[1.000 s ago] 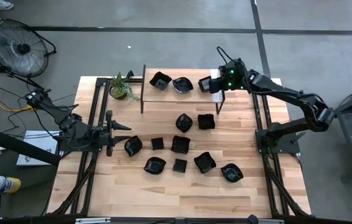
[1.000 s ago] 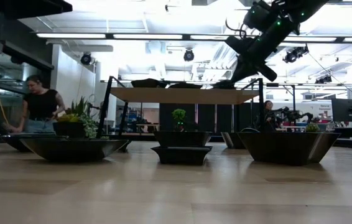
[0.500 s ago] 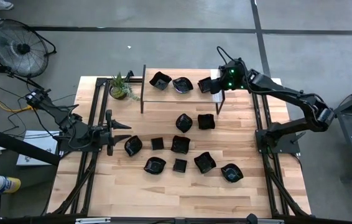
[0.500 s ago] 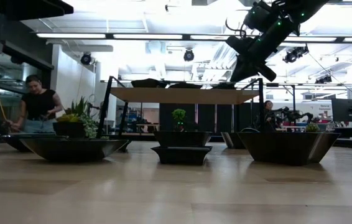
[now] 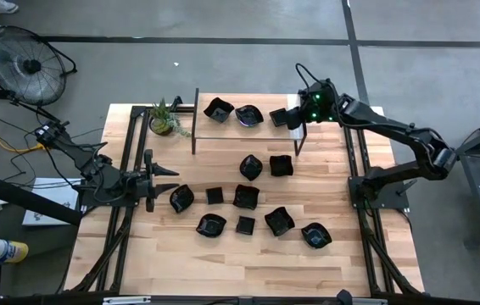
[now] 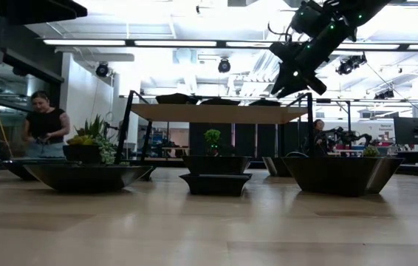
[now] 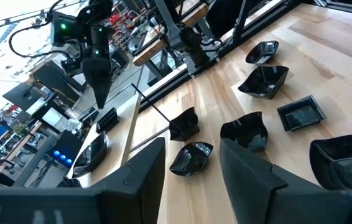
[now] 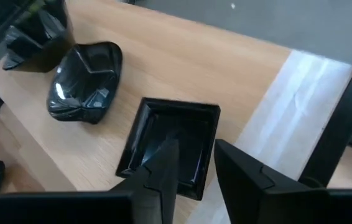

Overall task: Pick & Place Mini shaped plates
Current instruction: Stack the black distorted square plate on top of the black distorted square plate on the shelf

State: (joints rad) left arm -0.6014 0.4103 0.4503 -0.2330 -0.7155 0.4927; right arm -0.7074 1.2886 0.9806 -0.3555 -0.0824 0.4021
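The wooden bench (image 5: 325, 169) carried a raised shelf (image 5: 231, 129) along its far edge, with a potted plant (image 5: 164, 119) just beside the shelf's left end. The right arm (image 5: 393, 131) reached across to the shelf's right end. The left arm (image 5: 87, 165) was held well above the bench at its left side.

Three black plates sat on the shelf: a wavy one (image 5: 218, 108) at the left, a rounded one (image 8: 86, 81) in the middle and a square one (image 8: 173, 146) at the right. Nine more plates lay on the bench below: two (image 5: 251, 166) behind, a row of three (image 5: 214, 196) in the middle, and four (image 5: 276, 221) in front.

The right hand (image 8: 191, 165) hovered just above the square plate, its fingers (image 8: 163, 165) parted on either side of the plate's near rim. Whether they touched it could not be told. The plate rested flat on the shelf.

The left hand (image 7: 191, 165) was partly open and empty, pointing across the bench toward the middle row of plates.

In the low view, a person (image 6: 45, 129) stood in the room beyond the bench.
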